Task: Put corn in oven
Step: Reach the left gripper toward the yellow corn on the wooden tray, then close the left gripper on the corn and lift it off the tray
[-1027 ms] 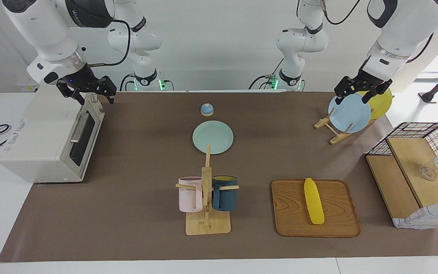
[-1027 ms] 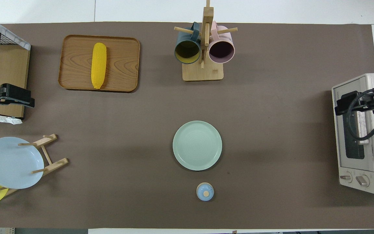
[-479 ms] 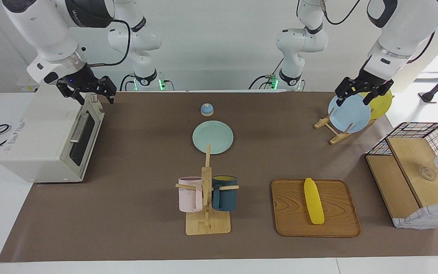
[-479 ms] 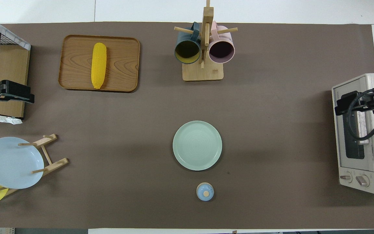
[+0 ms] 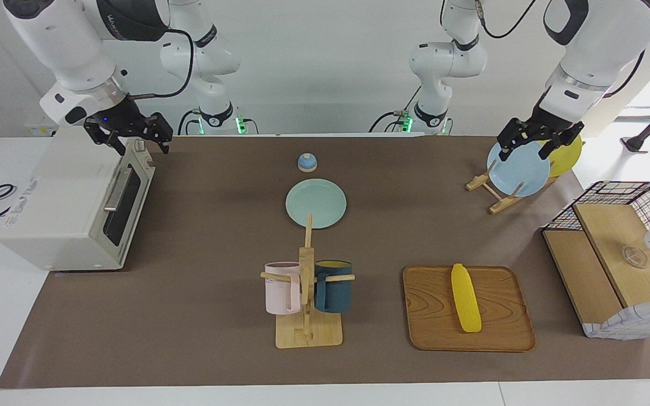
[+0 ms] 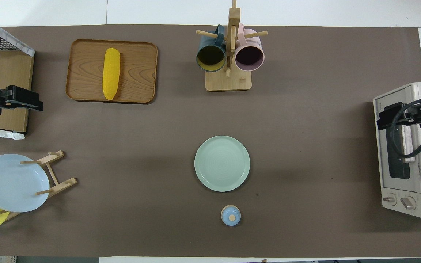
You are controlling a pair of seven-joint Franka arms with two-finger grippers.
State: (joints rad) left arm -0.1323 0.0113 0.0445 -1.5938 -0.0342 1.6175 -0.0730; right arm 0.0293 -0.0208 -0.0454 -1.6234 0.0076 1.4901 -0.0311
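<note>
The yellow corn (image 5: 466,298) (image 6: 111,73) lies crosswise on a wooden tray (image 5: 432,316) (image 6: 137,69), farther from the robots than the plate rack. The off-white oven (image 5: 71,203) (image 6: 404,153) stands at the right arm's end of the table with its dark glass door shut. My right gripper (image 5: 140,141) (image 6: 393,117) hangs open and empty just above the oven's top front edge. My left gripper (image 5: 536,141) (image 6: 24,103) is raised at the left arm's end, above the shelf's edge. It is open, holds nothing, and is well clear of the corn.
A plate rack holds a blue plate (image 5: 519,169) and a yellow plate (image 5: 565,153). A wire-sided wooden shelf (image 5: 613,265) stands beside the tray. Mid-table are a green plate (image 5: 316,203), a small blue bell (image 5: 307,162) and a mug tree (image 5: 307,293) with two mugs.
My left gripper has drifted slightly downward and a little toward the tray's side of the table. The right arm, the corn and the oven have not moved.
</note>
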